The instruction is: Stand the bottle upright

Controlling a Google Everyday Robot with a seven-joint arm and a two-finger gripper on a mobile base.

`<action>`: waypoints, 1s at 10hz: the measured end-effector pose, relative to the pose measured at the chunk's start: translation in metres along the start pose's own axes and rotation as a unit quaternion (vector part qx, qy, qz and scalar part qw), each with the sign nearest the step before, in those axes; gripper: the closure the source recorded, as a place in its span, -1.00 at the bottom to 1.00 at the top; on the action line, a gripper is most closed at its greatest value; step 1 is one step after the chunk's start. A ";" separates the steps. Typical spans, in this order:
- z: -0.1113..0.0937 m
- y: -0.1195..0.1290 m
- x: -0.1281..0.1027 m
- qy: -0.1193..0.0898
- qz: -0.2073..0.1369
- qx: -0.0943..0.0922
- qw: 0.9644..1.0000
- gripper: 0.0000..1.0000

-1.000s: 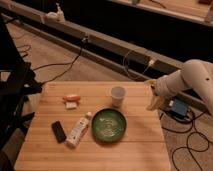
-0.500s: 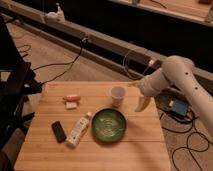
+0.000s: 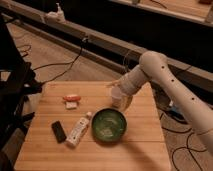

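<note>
**The bottle lies flat, and I am far from it**

The slim white plastic bottle (image 3: 79, 130) lies on its side on the light wooden table (image 3: 145, 150). It is between the flat black box (image 3: 59, 131) and the round green bowl (image 3: 108, 125), just beside the bowl. Its small cap points toward the far side of the table.

My jaws are at the end of my white arm (image 3: 160, 80). They hang by the short white cup (image 3: 116, 96), well apart from the bottle. My jaws are wide open.

To do this well, I think I should lift clear of the cup and pass over the bowl. Then I should come down across the bottle near its cap end, squeeze softly, and tip it up so its flat bottom sits on the table.
</note>
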 end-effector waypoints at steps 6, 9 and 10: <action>0.032 -0.010 0.031 0.083 -0.025 -0.045 0.995 -0.60; 0.057 -0.041 0.015 0.104 -0.069 -0.055 0.991 -0.60; 0.067 -0.051 0.007 0.101 -0.083 -0.058 0.990 -0.60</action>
